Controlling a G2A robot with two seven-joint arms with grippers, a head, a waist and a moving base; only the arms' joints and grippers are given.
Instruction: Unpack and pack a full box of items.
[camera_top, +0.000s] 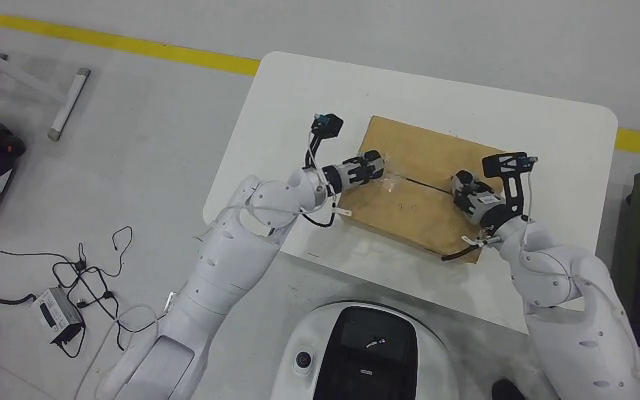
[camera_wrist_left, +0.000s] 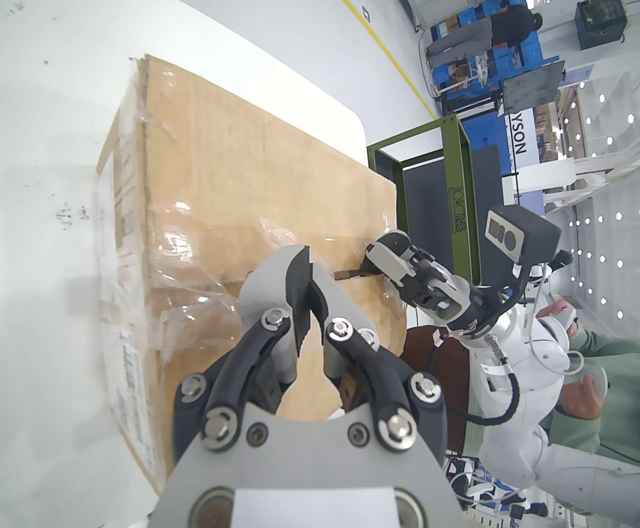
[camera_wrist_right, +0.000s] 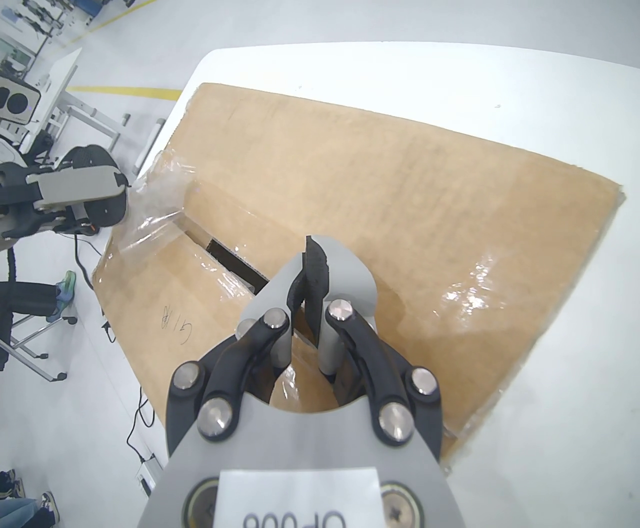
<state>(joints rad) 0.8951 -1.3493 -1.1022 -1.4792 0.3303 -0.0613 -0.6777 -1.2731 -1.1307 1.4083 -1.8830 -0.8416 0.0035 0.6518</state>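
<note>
A closed cardboard box (camera_top: 420, 150) lies on the white table (camera_top: 300, 100), its two top flaps meeting in a seam with a narrow dark gap (camera_wrist_right: 225, 255). Crumpled clear tape (camera_wrist_left: 200, 285) hangs loose at one end of that seam. My left gripper (camera_top: 378, 167) (camera_wrist_left: 306, 265) sits at that end, shut on the clear tape (camera_wrist_right: 155, 200), which stretches up to its tips. My right gripper (camera_top: 460, 184) (camera_wrist_right: 312, 255) is shut and holds nothing, low over the seam's other end. The box (camera_wrist_left: 225, 165) (camera_wrist_right: 400, 175) hides its contents.
The box takes up the middle of the table, with bare white surface (camera_wrist_right: 500, 75) around it on the far side and at both ends. A green-framed cart (camera_wrist_left: 450, 165) stands beyond the table. Cables and a power brick (camera_top: 60, 310) lie on the floor.
</note>
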